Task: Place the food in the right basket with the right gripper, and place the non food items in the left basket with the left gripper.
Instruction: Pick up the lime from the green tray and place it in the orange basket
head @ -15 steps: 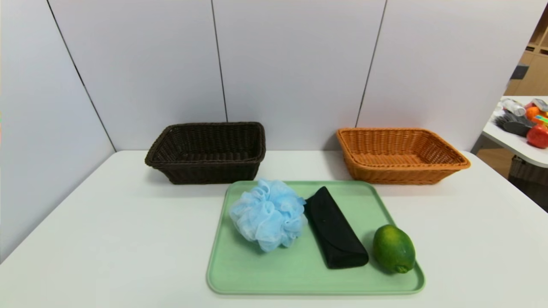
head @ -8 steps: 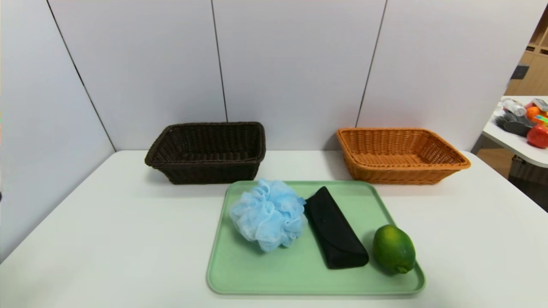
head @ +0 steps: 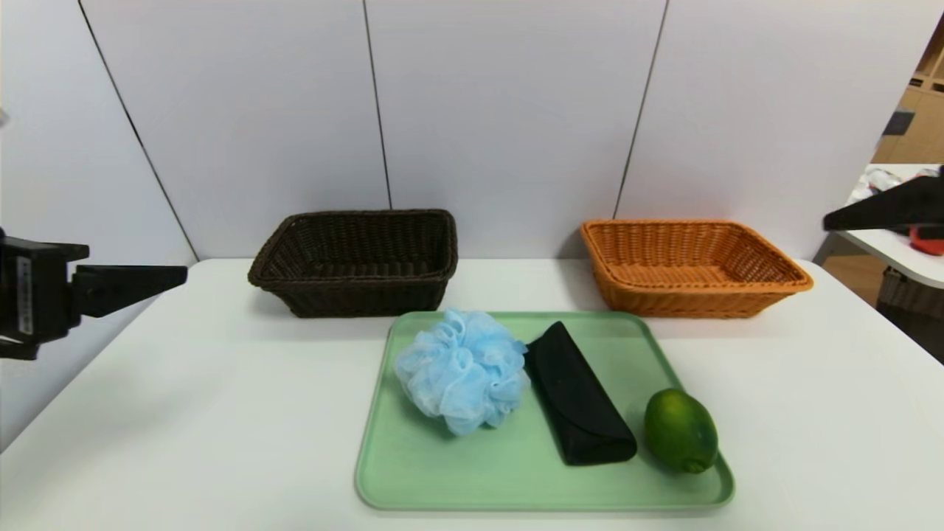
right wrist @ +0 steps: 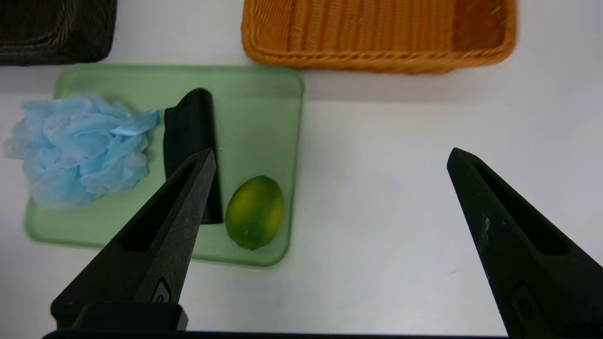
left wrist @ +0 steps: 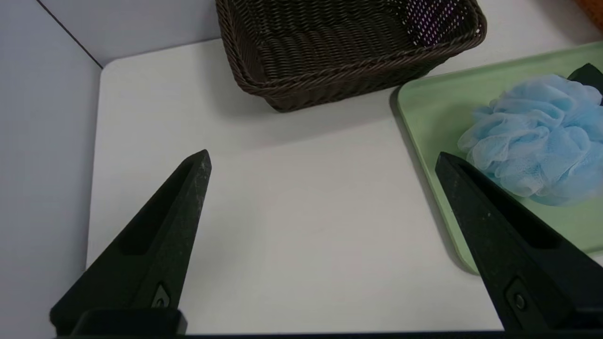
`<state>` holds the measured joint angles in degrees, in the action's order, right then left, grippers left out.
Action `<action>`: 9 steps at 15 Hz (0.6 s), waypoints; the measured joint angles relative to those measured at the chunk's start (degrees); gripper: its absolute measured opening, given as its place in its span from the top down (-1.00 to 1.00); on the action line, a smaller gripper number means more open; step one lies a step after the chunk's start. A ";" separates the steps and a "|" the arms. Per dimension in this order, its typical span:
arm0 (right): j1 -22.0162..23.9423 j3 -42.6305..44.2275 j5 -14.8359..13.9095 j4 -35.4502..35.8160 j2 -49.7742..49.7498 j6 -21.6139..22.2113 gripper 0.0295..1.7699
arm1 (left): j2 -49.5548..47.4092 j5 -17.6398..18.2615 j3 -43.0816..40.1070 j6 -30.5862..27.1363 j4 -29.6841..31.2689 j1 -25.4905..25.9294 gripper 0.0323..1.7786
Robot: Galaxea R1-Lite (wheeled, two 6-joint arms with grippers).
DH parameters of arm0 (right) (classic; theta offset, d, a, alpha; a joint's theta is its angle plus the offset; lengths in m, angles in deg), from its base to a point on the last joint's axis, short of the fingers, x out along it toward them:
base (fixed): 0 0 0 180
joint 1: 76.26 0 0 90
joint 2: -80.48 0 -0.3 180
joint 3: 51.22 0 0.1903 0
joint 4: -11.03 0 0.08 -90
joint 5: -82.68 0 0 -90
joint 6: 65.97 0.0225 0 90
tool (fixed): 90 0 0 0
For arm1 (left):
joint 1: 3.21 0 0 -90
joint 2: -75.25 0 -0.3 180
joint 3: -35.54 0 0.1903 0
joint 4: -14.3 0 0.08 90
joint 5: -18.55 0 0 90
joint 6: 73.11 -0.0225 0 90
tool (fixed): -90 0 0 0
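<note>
A green lime, the food, lies at the near right corner of a pale green tray. A black glasses case lies beside it in the tray's middle. A light-blue bath pouf sits on the tray's left part. The dark brown left basket and the orange right basket stand behind the tray, both empty. My left gripper hovers open above the table's left side. My right gripper hovers open, high at the right, beyond the lime.
The white table ends at grey wall panels behind the baskets and on the left. A second table with red and other items stands at the far right, partly behind my right gripper.
Both grippers have come into the head view, the left from the left edge and the right from the right edge. The tray's things and the baskets have not moved.
</note>
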<state>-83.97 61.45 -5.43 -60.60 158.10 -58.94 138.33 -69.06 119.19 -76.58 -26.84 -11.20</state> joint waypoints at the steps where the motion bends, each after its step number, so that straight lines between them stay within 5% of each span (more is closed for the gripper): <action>1: -1.67 1.48 0.04 -2.40 3.13 3.69 -0.92 | 1.90 -1.99 0.29 1.50 0.05 -1.99 -0.90; 3: -4.68 3.04 0.00 -6.47 8.07 8.70 -0.92 | 4.61 -5.00 0.40 3.91 0.05 -6.29 -0.90; 6: -7.90 3.78 -0.27 -12.87 11.35 10.01 -0.92 | 7.86 -9.35 0.18 6.58 0.35 -12.48 -0.90; 9: -10.83 3.97 -0.55 -18.52 13.03 14.19 -0.92 | 9.74 -9.80 -1.16 8.31 1.55 -14.95 -0.90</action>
<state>-94.80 65.42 -5.98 -79.12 171.13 -44.75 148.07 -78.86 118.03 -68.27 -25.29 -26.14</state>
